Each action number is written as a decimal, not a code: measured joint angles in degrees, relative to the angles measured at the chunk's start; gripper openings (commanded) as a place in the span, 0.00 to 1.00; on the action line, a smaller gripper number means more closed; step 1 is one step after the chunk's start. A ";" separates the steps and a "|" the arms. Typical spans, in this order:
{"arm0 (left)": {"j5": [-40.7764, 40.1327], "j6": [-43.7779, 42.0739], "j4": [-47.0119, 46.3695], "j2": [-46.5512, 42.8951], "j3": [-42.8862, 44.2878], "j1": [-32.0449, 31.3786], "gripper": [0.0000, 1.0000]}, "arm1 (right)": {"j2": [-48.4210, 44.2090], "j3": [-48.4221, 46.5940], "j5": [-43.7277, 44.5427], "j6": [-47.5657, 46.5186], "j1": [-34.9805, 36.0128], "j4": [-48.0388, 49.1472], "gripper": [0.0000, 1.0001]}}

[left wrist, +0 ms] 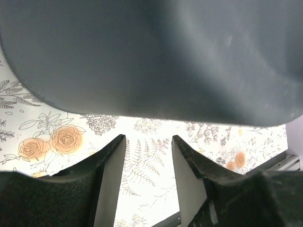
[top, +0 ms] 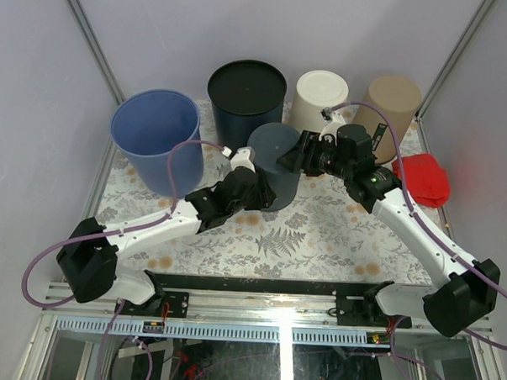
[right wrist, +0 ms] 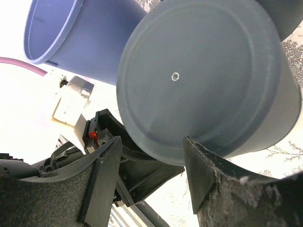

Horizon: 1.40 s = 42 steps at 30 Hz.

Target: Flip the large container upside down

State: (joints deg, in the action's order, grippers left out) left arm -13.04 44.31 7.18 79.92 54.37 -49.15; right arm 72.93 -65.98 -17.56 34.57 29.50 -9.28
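Spreading its fingers with nothing between them, the left gripper (left wrist: pixel 149 142) is sitting just beside the lower left wall of the grey container (top: pixel 272 153). In the left wrist view that wall is filling the upper frame, close to the fingertips but apart from them. The right gripper (right wrist: pixel 151 142) is also standing with its jaws apart. It is facing the container's base from the right, and one fingertip is overlapping the base rim, though whether it is touching cannot be told.

The grey container is plain, smooth, round and slightly tapered. Its flat closed base, with a small moulding mark at the centre, is pointing up and toward the right wrist camera. It is standing mid-table on the floral cloth (top: pixel 310 235), between the two grippers.

Five containers are showing in all: the grey one, one open light blue bucket (top: pixel 158 165) to its left, and one dark navy container (top: pixel 240 118), one cream container (top: pixel 319 96) and one tan container (top: pixel 394 99) behind. One red object (top: pixel 424 179) is lying at the right.
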 measured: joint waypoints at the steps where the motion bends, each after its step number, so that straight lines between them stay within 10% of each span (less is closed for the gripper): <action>1: -0.02 0.02 -0.04 0.00 -0.33 0.02 0.42 | 0.02 0.00 0.02 0.00 0.00 0.07 0.62; 20: -1.46 -2.51 0.09 -2.36 -1.11 5.75 0.45 | -3.82 -1.68 4.66 -1.16 0.09 -5.97 0.63; 42: 1.60 -7.26 -3.50 22.29 18.05 9.14 0.47 | -21.94 -1.73 14.62 -3.08 0.13 -18.29 0.65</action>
State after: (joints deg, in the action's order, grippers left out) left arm -11.44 37.06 3.68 102.21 72.42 -40.01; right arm 50.98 -67.70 -2.94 31.48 29.63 -27.57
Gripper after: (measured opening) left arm 0.466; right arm 0.644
